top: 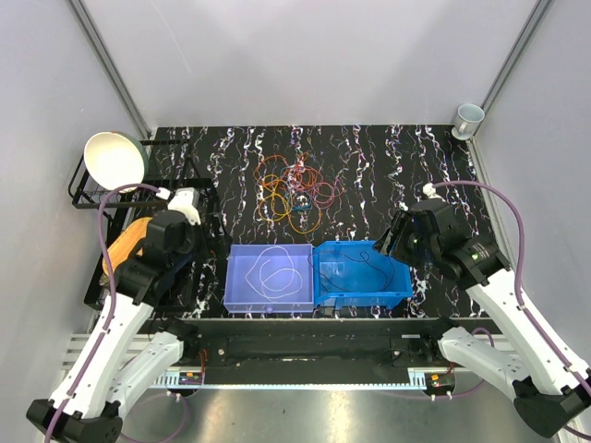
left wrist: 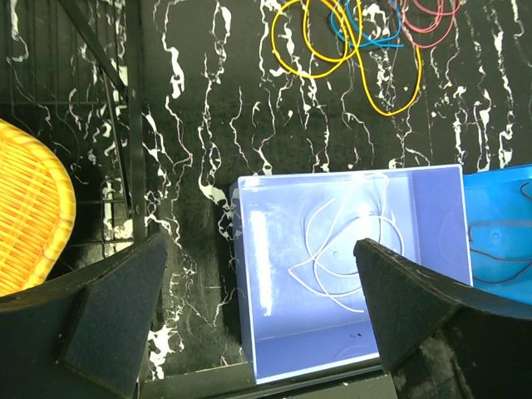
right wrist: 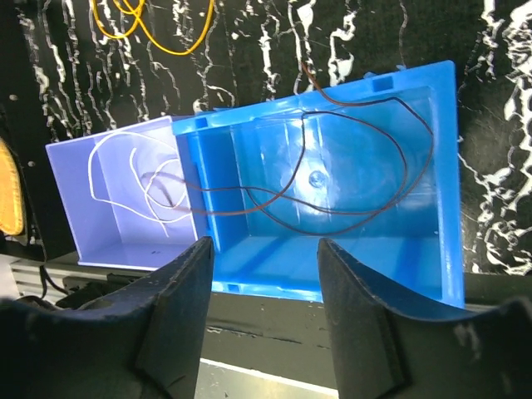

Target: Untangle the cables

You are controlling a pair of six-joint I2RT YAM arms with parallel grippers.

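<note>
The cables (top: 294,192) lie tangled at the middle back of the table, in orange, red, yellow and blue loops; their near edge shows in the left wrist view (left wrist: 366,25). One white cable (left wrist: 349,249) lies coiled in the lavender bin (top: 242,293). A dark cable (right wrist: 332,214) lies in the blue bin (top: 392,293), with one end hanging over its far rim. My right gripper (right wrist: 264,245) hovers open above the blue bin's far right part, holding nothing. My left gripper (left wrist: 262,243) stands wide open and empty over the lavender bin's left wall.
At the left, a black wire rack (top: 83,194) carries a white bowl (top: 115,159) and an orange woven basket (top: 125,245). A pale cup (top: 468,118) stands at the back right corner. Grey walls close in both sides. The two bins sit side by side at the near edge.
</note>
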